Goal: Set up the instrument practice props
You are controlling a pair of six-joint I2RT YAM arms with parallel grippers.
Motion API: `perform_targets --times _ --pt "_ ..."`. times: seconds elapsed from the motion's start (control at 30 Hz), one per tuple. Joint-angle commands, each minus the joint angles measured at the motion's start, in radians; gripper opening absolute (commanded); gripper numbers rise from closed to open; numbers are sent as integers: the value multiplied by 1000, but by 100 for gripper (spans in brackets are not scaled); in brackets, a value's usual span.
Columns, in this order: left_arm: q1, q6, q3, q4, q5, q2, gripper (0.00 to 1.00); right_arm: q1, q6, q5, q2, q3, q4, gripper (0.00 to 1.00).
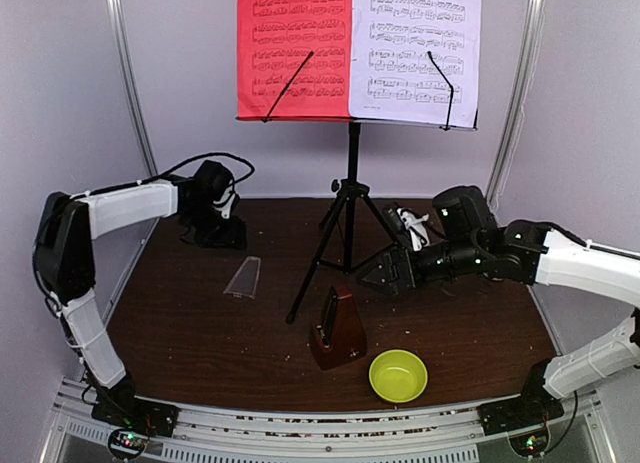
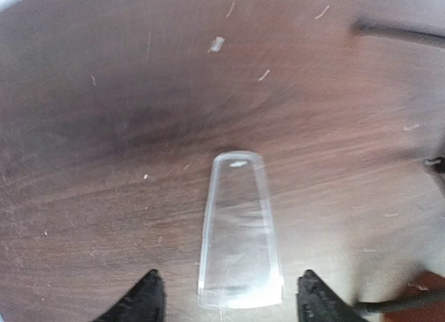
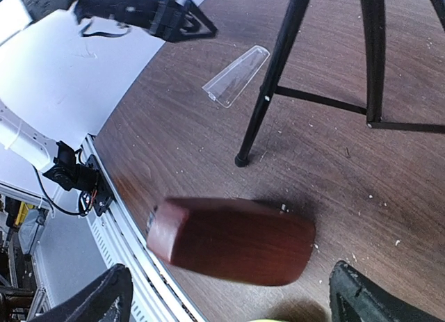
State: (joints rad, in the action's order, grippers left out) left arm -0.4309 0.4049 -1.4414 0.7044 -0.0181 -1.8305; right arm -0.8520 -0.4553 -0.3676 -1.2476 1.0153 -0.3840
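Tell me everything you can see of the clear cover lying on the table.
The clear tapered plastic-looking cover lies flat on the brown wooden table, apart from the brown pyramid metronome and left of the black stand's tripod legs. It has a narrow rounded end and a wider end facing the left hand. That hand's fingers stand open either side of the wide end without touching it; only the table touches it.

place: robot lab booth | evidence: plain white walls (image 1: 180, 83), metal mounting rail (image 1: 330, 430)
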Motion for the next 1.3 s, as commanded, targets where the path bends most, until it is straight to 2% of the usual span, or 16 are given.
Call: perform_targets --times 0.0,0.1,0.23,0.4,0.57,0.87,1.27 --pt "-17 -27 247 -302 127 253 62 1 -26 28 86 -133 -15 96" --pt "-99 -78 404 -445 173 383 57 -7 -58 21 130 -237 32 89" --pt "-230 -90 522 -549 201 443 50 -17 -88 28 118 -306 76 81" --pt "-346 -26 580 -653 205 419 42 -54 -117 22 51 -338 144 70" --pt "-428 18 560 -693 192 325 39 -73 -135 40 6 -334 184 61" --pt "-480 57 533 -725 175 207 37 -87 -147 32 -82 -305 250 51" --pt "-482 40 583 -663 117 282 36 -89 -145 92 -178 -245 261 44"
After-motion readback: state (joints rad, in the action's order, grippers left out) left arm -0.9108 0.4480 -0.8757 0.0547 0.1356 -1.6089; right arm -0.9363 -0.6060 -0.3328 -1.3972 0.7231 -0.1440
